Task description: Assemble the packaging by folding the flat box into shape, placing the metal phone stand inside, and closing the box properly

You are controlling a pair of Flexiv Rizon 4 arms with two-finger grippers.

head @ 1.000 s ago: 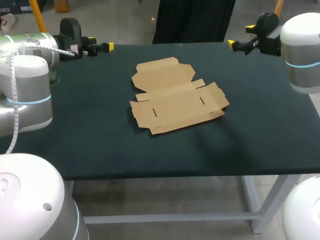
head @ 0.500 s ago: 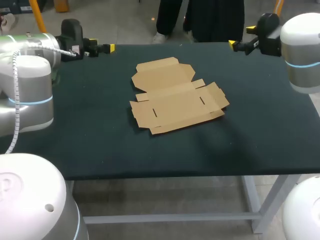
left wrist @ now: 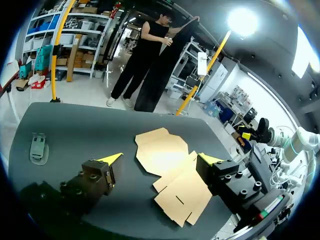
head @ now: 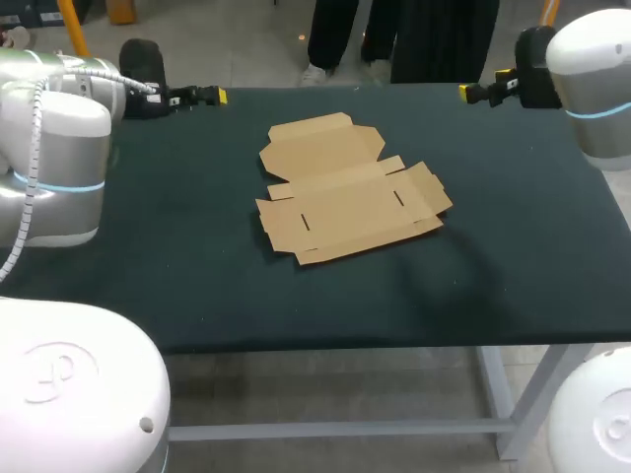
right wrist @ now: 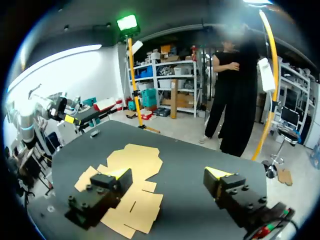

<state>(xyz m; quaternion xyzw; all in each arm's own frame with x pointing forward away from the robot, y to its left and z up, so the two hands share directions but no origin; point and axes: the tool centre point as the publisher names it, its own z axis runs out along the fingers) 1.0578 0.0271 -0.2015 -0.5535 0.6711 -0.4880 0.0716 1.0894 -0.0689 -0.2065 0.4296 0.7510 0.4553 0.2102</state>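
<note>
Cardboard box [head: 345, 202], one, lies flat, unfolded; two hands, left hand [left wrist: 162, 159] and right hand [right wrist: 166, 173], gape empty.

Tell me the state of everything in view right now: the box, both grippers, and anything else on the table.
Flat box: unfolded, lying flat on the table, nothing touching it.
Left gripper: open, empty, clear of the box.
Right gripper: open, empty, clear of the box.
Small grey piece, possibly the phone stand: lying on the table, apart from the box.
</note>
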